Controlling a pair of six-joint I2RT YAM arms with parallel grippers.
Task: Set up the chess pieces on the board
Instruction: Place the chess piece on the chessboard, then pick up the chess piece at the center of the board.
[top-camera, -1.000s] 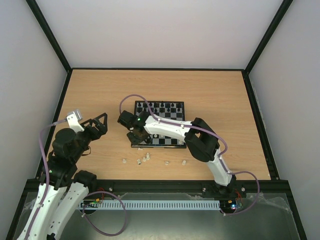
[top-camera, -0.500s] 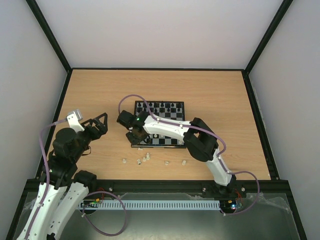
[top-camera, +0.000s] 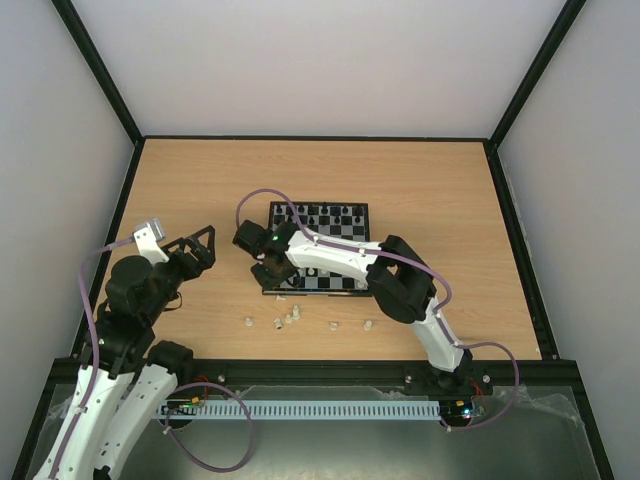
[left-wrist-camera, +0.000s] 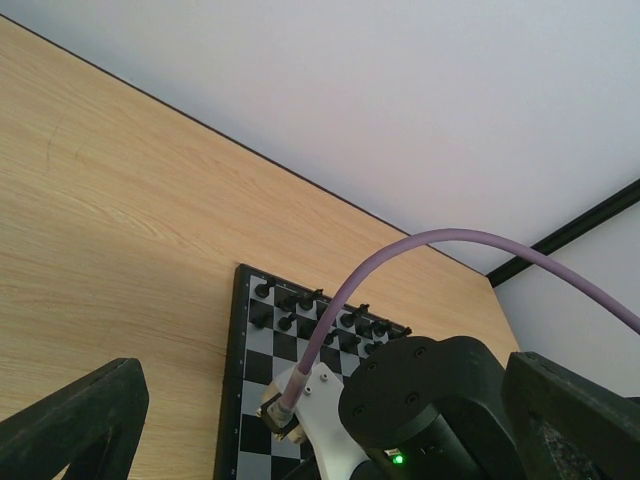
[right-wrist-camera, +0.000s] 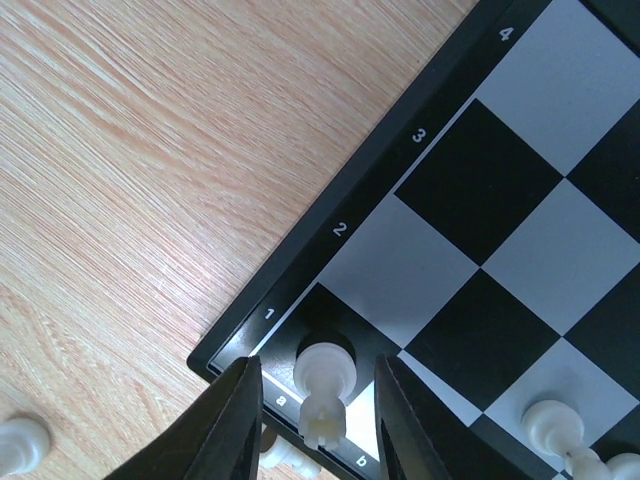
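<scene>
A white rook stands upright on the near-left corner square of the board. My right gripper straddles it, open, with a gap on each side of the piece. From above, the right gripper sits over the board's near-left corner. Other white pieces stand on the board's second row from the near edge. Several cream chess pieces lie on the table in front of the board. My left gripper hovers open and empty to the left, facing the board.
Black pieces fill the board's two far rows. A loose white piece lies on the wood just off the board's corner. The right arm's purple cable arcs over the board. Black frame rails border the table.
The right gripper's jaws have parted from the rook, which now stands free on the corner square. The left arm has not moved.
</scene>
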